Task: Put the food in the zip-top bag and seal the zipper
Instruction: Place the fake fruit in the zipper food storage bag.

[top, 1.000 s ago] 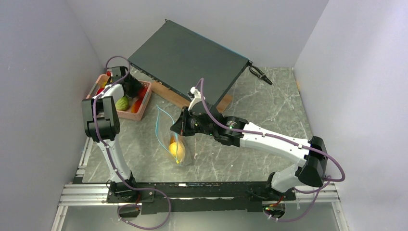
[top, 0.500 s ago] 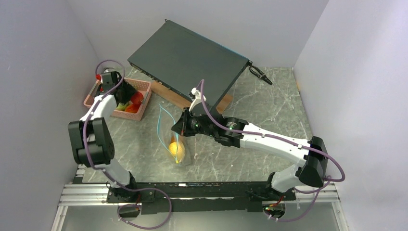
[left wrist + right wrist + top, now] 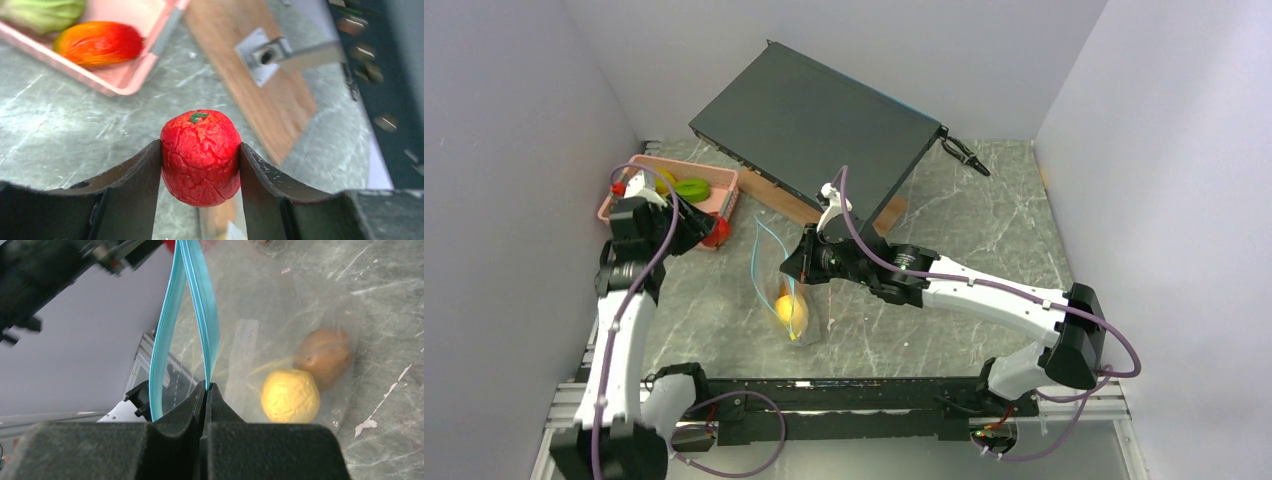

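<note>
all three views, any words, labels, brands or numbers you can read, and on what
None can be read.
Small marks on the black case are blurred in the left wrist view.
The zip-top bag, the red fruit and the pink basket bear no text.

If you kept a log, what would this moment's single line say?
left tool: shut on red fruit | right tool: shut on zipper, bag mouth open | in bag: yellow fruit, brown fruit
</note>
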`<state>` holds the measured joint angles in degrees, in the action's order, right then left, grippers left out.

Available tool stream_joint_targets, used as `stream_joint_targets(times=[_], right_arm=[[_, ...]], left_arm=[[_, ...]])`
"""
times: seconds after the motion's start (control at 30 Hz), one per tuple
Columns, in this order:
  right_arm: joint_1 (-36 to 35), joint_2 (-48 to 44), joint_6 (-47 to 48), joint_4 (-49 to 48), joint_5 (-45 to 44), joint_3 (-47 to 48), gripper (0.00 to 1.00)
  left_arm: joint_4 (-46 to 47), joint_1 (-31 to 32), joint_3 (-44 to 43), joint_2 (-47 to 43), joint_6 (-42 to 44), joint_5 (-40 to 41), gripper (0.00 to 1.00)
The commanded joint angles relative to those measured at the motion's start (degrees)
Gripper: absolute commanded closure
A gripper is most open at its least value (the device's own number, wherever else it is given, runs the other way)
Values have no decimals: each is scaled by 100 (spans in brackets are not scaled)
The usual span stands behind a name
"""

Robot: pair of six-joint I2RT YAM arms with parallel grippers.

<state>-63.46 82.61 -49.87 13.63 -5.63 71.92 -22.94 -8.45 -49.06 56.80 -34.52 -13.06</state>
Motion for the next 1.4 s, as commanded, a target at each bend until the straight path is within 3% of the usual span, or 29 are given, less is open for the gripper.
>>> stream_joint_targets(times=[0.0,0.13,0.23,0.5,0.67,1.0,1.07,1.37], right_arm=[[0,-158,125,-151,-36,85,100],[6,-170,143,-177,-91,73,100],[19,-152,141,-212,-121,79,100],[18,-129,57,-306,-106,82,100],[20,-152,-4,-397,-95,78,100],[18,-348,-18,-425,-187,35,100],[13,-386,-23,-444,-202,2,100],[21,-282,3,-376,-26,94,100]], left_arm=[[-643,235,-66,-1371,494,-785,62],[-559,332,-21,-2461,156,-1565,63],[327,377,236,-3000,-519,-2426,64],[1661,684,420,-3141,-1498,-3568,66],[975,1058,510,-3010,-1016,-3108,65],[595,1537,1008,-2800,-736,-2137,62],[481,1540,1005,-2758,-651,-2088,58],[-124,1548,688,-2356,-145,-2013,7]])
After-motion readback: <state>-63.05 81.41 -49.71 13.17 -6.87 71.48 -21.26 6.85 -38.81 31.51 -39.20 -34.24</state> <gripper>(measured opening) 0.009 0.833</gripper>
